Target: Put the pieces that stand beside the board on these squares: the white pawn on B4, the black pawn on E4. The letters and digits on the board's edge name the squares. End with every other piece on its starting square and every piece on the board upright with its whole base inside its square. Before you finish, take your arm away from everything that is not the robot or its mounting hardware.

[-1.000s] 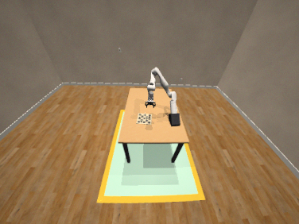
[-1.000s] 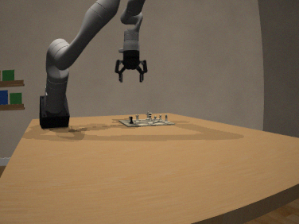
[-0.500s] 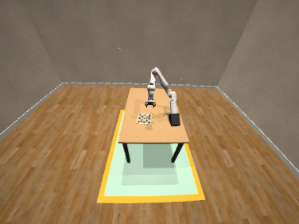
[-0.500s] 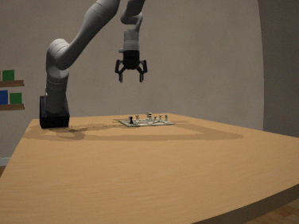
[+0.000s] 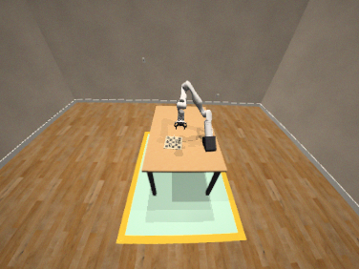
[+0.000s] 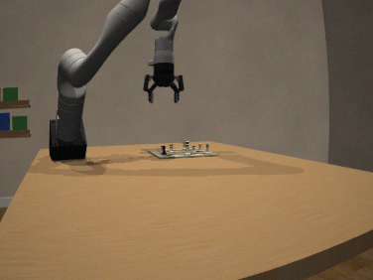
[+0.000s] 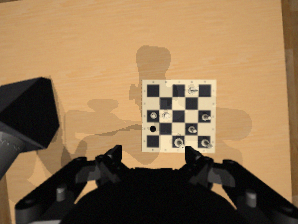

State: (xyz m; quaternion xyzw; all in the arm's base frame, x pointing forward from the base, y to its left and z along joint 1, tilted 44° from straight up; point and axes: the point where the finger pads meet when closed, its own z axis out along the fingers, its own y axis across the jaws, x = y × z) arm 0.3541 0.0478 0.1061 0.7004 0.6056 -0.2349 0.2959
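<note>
Below and all around the fingers, a wooden table. Over it, bent high, the lone arm, so no choice of side to make. Low and ahead of the fingers in the wrist view, the chessboard, flat, with more of its breadth toward the right-hand finger of that view. Well above table height, and off past one edge of the board rather than over its middle, the gripper, pointing down, fingers spread wide, nothing between them.

Now the relation to weigh: black pawn, to judge by its dark colour, far below the fingers and a little ahead, close to the midline between both tips in the wrist view. Upright on the board, in the row of squares nearest the arm's base, long axis vertical, much in line with the downward fingers. Also on the board, ahead of the fingers, the white pawn, probably; too small to tell from the other pale pieces. Edge letters too faint for checking B4 or E4. Every piece in sight within the board's edge, so placing likely done. Best from here: no descent, just hold off, high and apart.

No change in position was seen between the earlier pictures and now, in either the top or the exterior view. The grey-white, jointed robotic arm and its black, two-fingered end effector were shown in the same pose, and no shift was seen on the black-and-cream checkered board.
</note>
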